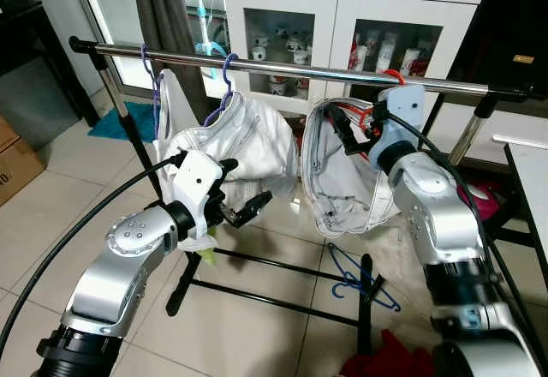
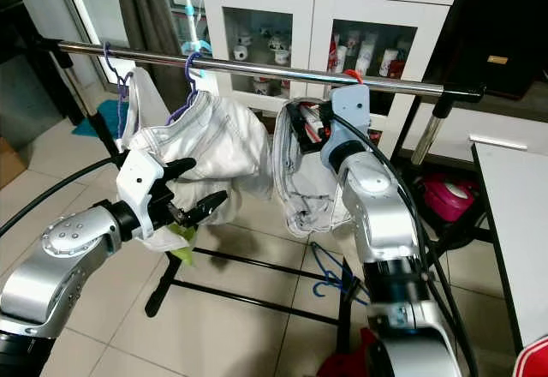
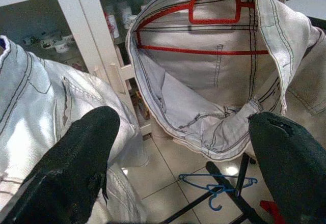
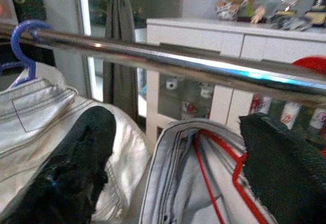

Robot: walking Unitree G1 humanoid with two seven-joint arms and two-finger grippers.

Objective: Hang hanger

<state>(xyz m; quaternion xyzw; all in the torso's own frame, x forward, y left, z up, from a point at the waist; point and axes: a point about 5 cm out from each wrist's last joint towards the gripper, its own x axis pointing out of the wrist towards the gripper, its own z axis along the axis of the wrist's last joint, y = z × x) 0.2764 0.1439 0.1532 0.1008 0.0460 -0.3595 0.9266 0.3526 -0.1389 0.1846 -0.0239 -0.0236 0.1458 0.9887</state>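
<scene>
Right gripper jaws agape beside red hanger

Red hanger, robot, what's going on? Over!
Right gripper up at the red hanger, fingers open. Hook over the rail, white garment on it. Left gripper open, low, beside. Blue hanger on floor.

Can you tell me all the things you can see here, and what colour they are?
clothes rail: one, silver bar on a black stand, across the room.
red hanger: one, hook on the rail, inside a white garment.
purple hangers: two, on the rail's left part.
white garments: three, on those hangers.
blue hanger: one, on the floor tiles.
cabinet: one, white, glass doors, behind the rail.
left gripper: black fingers open, below the middle garment.
right gripper: black fingers open, at the red hanger.
</scene>
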